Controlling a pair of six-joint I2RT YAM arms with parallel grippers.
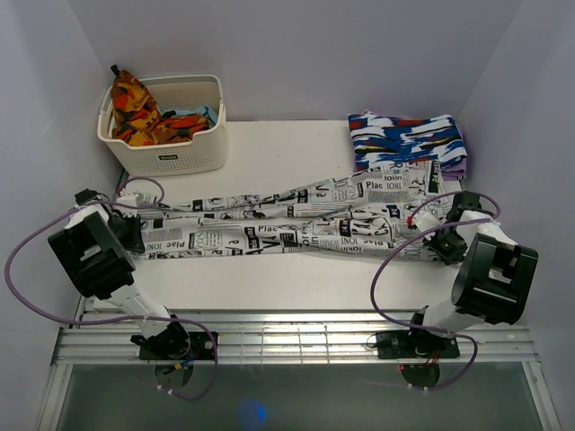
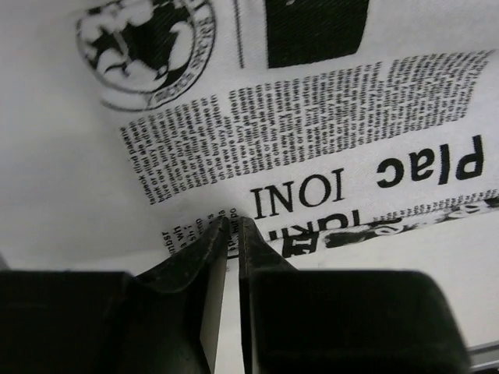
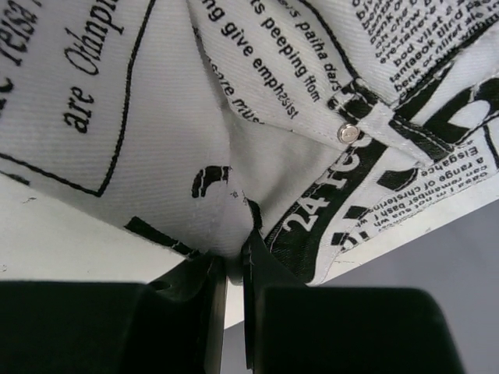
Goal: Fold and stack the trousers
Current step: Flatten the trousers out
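Showing a white basket (image 1: 171, 154) at upper left that holds an orange-red-yellow cloth (image 1: 135, 109) and a mostly hidden blue item (image 1: 193, 115). Trousers (image 1: 269, 226) stretch across the table (image 1: 269, 278), touching a folded garment (image 1: 406, 139) at upper right. Left fingers (image 2: 195, 257) and right fingers (image 3: 273, 269) each pinch trouser fabric.

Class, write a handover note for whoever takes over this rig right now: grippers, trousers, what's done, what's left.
Left gripper: shut on the trousers at the leg end.
Right gripper: shut on the waist end.
Trousers stretched full length across the table, legs side by side.
Done: spread and gripped.
Left: fold, then stack, likely on the folded garment.
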